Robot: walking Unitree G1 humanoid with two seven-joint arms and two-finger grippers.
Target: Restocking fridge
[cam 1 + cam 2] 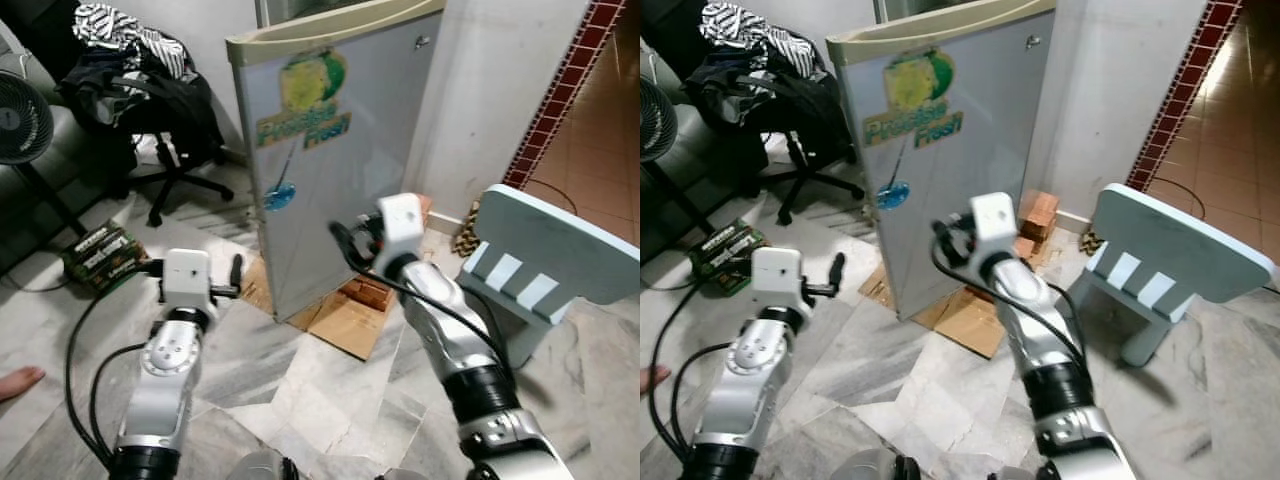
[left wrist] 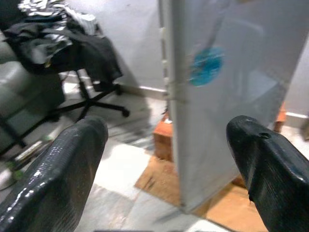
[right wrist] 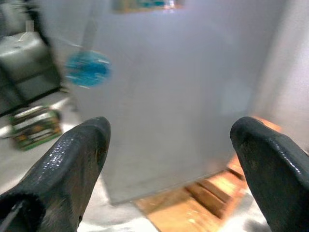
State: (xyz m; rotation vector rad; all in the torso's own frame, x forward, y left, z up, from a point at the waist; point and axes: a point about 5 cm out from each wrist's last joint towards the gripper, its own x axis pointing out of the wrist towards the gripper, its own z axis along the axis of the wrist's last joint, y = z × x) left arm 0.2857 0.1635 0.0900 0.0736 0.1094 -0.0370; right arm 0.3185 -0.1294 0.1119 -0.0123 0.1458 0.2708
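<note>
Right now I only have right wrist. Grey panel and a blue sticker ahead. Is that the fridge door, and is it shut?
Observer: Yes, the fridge door, but it's partly open; the right gripper is raised in front of it, open.
Operator: Where's the left arm?
Observer: The left gripper is held open, lower, off the door's left edge.
Operator: Anything on my right?
Observer: A pale blue child's chair stands right of the fridge.
</note>
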